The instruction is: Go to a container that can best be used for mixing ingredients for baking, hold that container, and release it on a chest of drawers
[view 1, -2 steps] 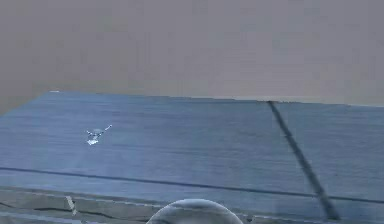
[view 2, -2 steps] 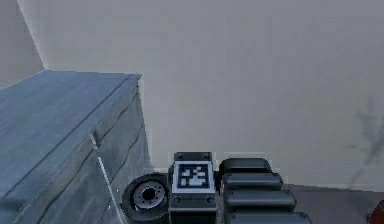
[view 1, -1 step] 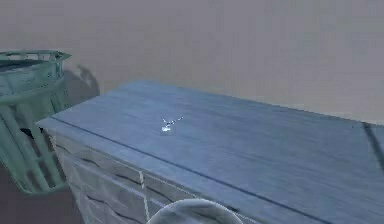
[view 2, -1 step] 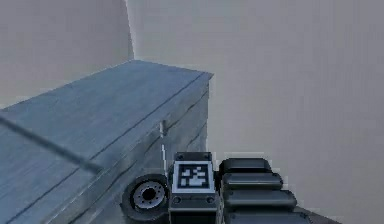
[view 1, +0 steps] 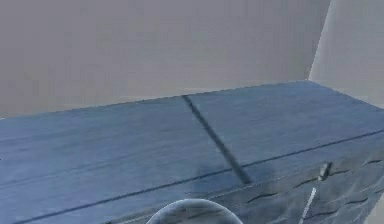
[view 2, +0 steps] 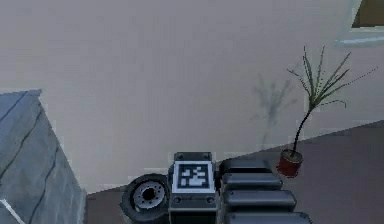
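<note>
Ahead, blue-grey chest top (view 1: 120, 140), beige wall (view 2: 150, 70), potted plant (view 2: 291, 162) in the arm side view only, gripper (view 2: 145, 198) load unclear.

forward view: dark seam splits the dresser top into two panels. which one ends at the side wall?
The right panel: it borders the paler side wall. The left panel, across the seam, has only the back wall behind it.

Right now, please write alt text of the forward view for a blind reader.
A blue-grey wooden chest of drawers lies close ahead, a dark seam crossing its top. A plain grey wall stands behind, and a curved clear rim shows at the bottom edge.
</note>
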Motion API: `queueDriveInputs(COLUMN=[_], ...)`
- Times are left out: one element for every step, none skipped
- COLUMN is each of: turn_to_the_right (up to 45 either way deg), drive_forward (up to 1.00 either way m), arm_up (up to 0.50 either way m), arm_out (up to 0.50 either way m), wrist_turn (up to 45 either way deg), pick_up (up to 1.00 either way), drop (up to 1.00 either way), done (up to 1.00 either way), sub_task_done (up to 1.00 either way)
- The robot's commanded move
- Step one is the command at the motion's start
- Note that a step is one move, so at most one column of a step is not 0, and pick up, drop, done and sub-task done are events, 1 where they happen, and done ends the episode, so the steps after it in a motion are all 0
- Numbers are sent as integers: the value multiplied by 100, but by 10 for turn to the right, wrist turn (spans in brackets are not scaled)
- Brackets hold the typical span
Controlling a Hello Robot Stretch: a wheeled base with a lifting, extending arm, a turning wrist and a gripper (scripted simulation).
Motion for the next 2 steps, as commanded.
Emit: queueDriveInputs(turn_to_the_right=[150,-30], drive_forward=[0,0], arm_up=[0,0], arm_out=[0,0], wrist_turn=[0,0], pick_up=[0,0], drop=[0,0], done=[0,0], sub_task_done=[0,0])
